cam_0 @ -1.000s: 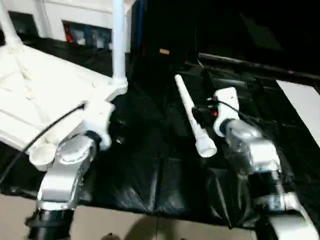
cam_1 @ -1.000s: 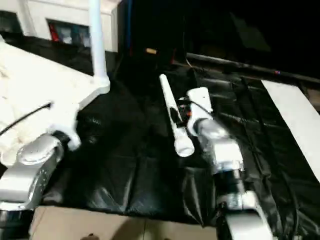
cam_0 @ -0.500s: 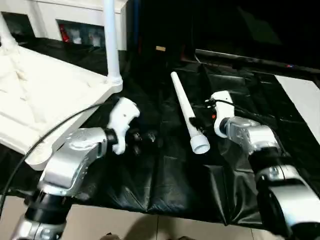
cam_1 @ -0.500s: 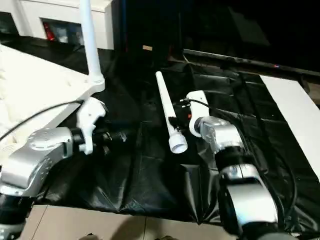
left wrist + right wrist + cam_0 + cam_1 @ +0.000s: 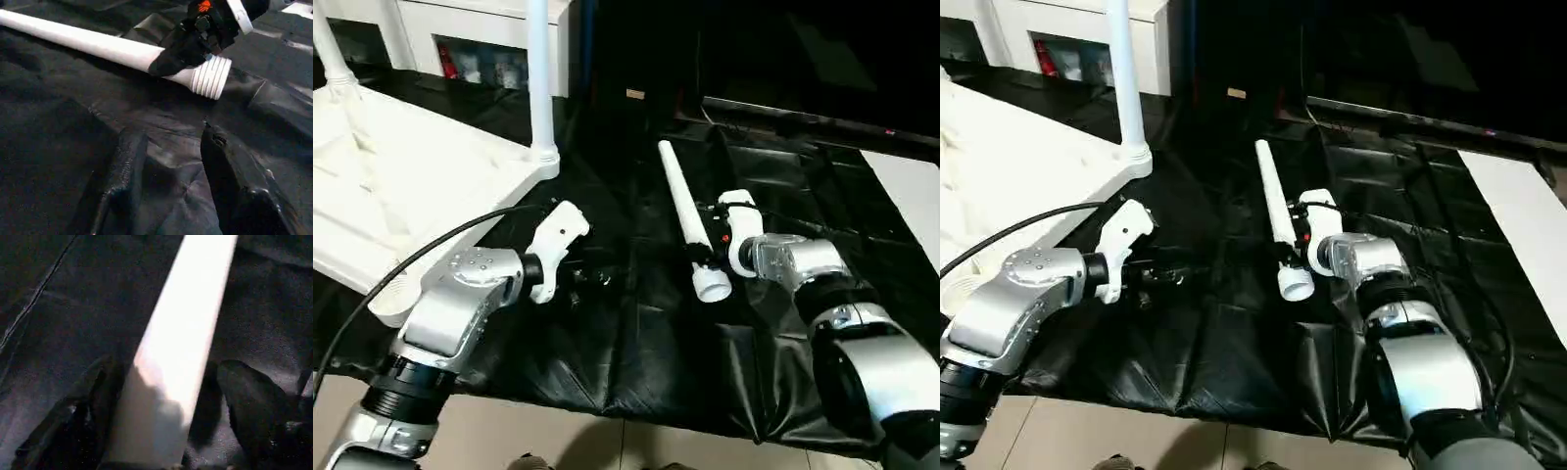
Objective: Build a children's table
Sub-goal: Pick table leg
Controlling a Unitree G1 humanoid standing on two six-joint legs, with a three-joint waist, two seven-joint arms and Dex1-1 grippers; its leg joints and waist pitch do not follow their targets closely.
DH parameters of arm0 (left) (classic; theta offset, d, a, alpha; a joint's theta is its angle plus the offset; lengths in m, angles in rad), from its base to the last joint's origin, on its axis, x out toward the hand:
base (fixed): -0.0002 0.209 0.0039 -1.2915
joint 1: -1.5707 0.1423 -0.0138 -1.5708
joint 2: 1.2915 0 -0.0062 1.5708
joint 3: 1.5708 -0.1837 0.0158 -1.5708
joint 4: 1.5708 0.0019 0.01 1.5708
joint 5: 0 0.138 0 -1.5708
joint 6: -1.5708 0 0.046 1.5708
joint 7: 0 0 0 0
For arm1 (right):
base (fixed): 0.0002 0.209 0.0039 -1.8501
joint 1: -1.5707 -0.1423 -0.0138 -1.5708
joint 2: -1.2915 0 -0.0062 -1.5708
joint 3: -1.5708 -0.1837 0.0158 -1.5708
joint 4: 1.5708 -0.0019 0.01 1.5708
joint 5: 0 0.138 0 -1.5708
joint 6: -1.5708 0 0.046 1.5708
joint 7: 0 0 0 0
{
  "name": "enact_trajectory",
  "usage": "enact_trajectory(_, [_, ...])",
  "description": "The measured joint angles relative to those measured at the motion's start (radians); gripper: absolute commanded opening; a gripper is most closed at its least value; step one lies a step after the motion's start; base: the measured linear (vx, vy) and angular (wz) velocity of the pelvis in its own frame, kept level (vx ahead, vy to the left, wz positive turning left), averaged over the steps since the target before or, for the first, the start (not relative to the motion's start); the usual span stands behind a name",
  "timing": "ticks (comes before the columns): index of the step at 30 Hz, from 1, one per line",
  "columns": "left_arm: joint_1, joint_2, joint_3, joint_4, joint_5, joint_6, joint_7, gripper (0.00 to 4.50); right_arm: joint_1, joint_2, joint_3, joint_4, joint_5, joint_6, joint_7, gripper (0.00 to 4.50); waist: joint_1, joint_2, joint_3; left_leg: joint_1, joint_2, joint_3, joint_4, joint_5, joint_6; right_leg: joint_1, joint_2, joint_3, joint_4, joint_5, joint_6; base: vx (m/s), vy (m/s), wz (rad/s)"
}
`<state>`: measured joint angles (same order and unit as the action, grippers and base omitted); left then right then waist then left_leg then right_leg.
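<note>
**Leg between the right fingers, table top off to the left**

Leg (image 5: 685, 217) lies loose on the black sheet (image 5: 636, 352), its ribbed end toward me. My right gripper (image 5: 702, 257) is at that end — in the right wrist view the tube runs up between the two fingers (image 5: 95, 396), one on each side. Whether they actually press it I cannot tell; a sliver of dark shows on either side of the tube.

My left gripper (image 5: 1163, 278) hovers over bare sheet, well apart from the leg. Its jaws are spread with nothing between them; the left wrist view looks past them at the ribbed end and the right gripper beside it.

The table top (image 5: 401, 196) lies underside up at my far left, ribs showing. Two legs (image 5: 541, 78) stand upright in its corner sockets — another socket (image 5: 393, 304) near my left forearm is open.
</note>
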<state>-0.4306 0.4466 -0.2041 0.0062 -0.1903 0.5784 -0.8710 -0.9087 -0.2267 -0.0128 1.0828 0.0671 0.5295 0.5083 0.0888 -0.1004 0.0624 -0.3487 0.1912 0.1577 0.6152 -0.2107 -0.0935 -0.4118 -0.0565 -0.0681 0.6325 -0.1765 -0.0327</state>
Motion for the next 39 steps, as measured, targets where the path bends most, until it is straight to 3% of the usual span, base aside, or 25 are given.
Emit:
enact_trajectory(7, [-0.007, -0.013, 0.009, 0.011, -0.001, -0.013, 0.016, 2.08, -0.007, 0.002, -0.029, 0.028, 0.014, -0.033, -0.008, 2.75, -0.001, 0.002, 0.001, 0.0, 0.001, 0.001, 0.0, 0.0, 0.0, 0.0, 0.0, 0.0, 0.0, 0.0, -0.001, 0.0, 0.0, 0.0])
enact_trajectory(8, [-0.007, -0.017, 0.012, 0.012, -0.003, -0.013, 0.02, 2.26, -0.007, 0.002, -0.033, 0.029, 0.016, -0.035, -0.01, 2.49, -0.001, 0.002, 0.001, 0.0, 0.001, 0.001, 0.0, 0.0, 0.0, 0.0, 0.0, 0.0, 0.0, 0.0, -0.001, 0.0, 0.0, 0.0])
enact_trajectory(15, [-0.007, -0.063, 0.052, 0.012, -0.032, 0.029, 0.073, 2.86, 0.005, 0.006, -0.089, 0.015, 0.063, -0.061, -0.008, 2.04, -0.001, 0.009, 0.006, 0.0, 0.001, 0.001, 0.0, 0.0, 0.0, -0.001, 0.0, 0.0, 0.0, 0.001, -0.001, 0.0, 0.0, 0.0])
enact_trajectory(25, [-0.034, -0.18, 0.166, 0.007, -0.1, 0.071, 0.207, 3.66, 0.132, 0.036, -0.177, -0.228, 0.179, -0.053, 0.029, 1.17, 0.001, 0.011, 0.007, -0.001, 0.001, 0.002, 0.0, 0.001, 0.001, 0.0, 0.0, 0.0, 0.0, 0.001, -0.001, 0.0, 0.0, 0.0])
enact_trajectory(29, [-0.034, -0.195, 0.176, 0.005, -0.112, 0.097, 0.233, 3.84, 0.18, 0.058, -0.176, -0.299, 0.203, -0.024, 0.036, 0.92, -0.001, 0.011, 0.007, -0.001, 0.001, 0.002, 0.0, 0.001, 0.001, -0.001, 0.0, 0.0, 0.0, 0.001, -0.001, 0.0, 0.0, 0.0])
enact_trajectory(30, [-0.034, -0.195, 0.176, 0.005, -0.112, 0.101, 0.234, 4.09, 0.189, 0.058, -0.171, -0.305, 0.2, -0.019, 0.036, 0.73, 0.0, 0.011, 0.007, -0.001, 0.001, 0.002, 0.0, 0.001, 0.001, -0.001, 0.0, 0.0, 0.0, 0.001, -0.001, 0.0, 0.0, 0.0])
enact_trajectory(32, [-0.034, -0.186, 0.17, 0.005, -0.109, 0.108, 0.231, 4.18, 0.205, 0.058, -0.14, -0.326, 0.181, -0.033, 0.037, 0.7, 0.0, 0.012, 0.007, -0.001, 0.001, 0.002, 0.0, 0.001, 0.001, -0.001, 0.0, 0.0, 0.0, 0.001, -0.001, 0.0, 0.0, 0.0])
enact_trajectory(34, [-0.031, -0.165, 0.142, -0.001, -0.096, 0.114, 0.225, 4.4, 0.206, 0.064, -0.114, -0.336, 0.165, -0.053, 0.04, 1.08, -0.001, 0.012, 0.007, -0.001, 0.001, 0.002, 0.0, 0.001, 0.001, -0.002, 0.0, 0.0, 0.0, 0.001, -0.001, 0.0, 0.0, 0.0])
enact_trajectory(37, [-0.02, -0.108, 0.088, -0.008, -0.056, 0.107, 0.205, 4.47, 0.202, 0.081, -0.107, -0.391, 0.174, -0.036, 0.049, 1.01, -0.003, 0.012, 0.007, -0.001, 0.001, 0.002, -0.002, 0.001, 0.001, -0.002, 0.0, 0.0, 0.0, 0.001, -0.001, 0.0, 0.0, 0.0])
enact_trajectory(39, [-0.006, -0.078, 0.068, -0.01, -0.03, 0.092, 0.195, 4.5, 0.193, 0.085, -0.098, -0.406, 0.174, -0.028, 0.049, 1.39, -0.002, 0.012, 0.007, -0.001, 0.001, 0.002, -0.002, 0.001, 0.001, -0.002, 0.0, 0.0, 0.0, 0.0, -0.001, 0.0, 0.0, 0.0])
